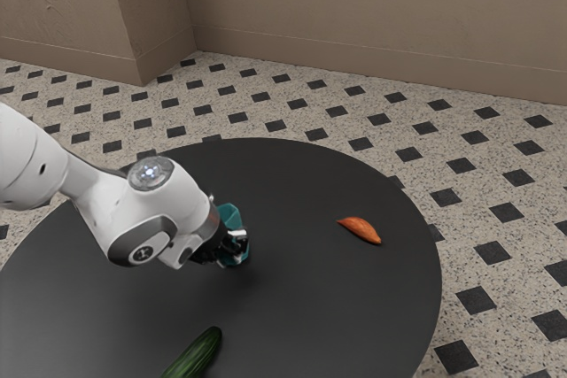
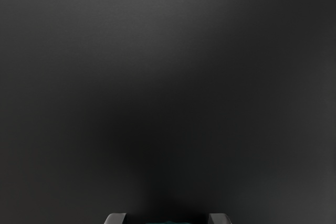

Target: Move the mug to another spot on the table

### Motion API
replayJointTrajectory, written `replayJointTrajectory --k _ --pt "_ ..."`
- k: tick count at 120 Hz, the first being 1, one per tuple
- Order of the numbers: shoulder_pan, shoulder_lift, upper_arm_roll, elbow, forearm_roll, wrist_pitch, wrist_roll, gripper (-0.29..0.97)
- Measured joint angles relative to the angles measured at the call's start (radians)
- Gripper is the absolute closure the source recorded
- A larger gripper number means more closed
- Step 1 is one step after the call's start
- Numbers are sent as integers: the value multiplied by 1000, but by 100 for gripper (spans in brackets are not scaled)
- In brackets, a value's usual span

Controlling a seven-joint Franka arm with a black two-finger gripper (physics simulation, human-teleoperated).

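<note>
mug (image 1: 229, 214) teal | table (image 1: 345, 312) black | cucumber (image 1: 195, 356) green | floor (image 1: 496, 143) speckled beige, black diamonds

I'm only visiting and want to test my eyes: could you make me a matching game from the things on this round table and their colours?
Things:
1. mug
2. cucumber
3. pointed vegetable
4. table

Colours:
A. orange
B. black
C. teal
D. dark green

Pairs: 1-C, 2-D, 3-A, 4-B

Home room: tiled floor (image 1: 354, 112), round table (image 1: 337, 307)
</note>
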Motion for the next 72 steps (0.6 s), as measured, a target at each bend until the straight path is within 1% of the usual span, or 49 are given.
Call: replayJointTrajectory --k 17,29,56,72 --pt "0 4 -1 7 0 -3 -2 35" --pt "-2 4 -1 13 8 -4 -3 24" --pt "-1 -11 -7 5 29 -10 -6 11" --pt "-2 -38 -17 -6 32 -27 -14 6"
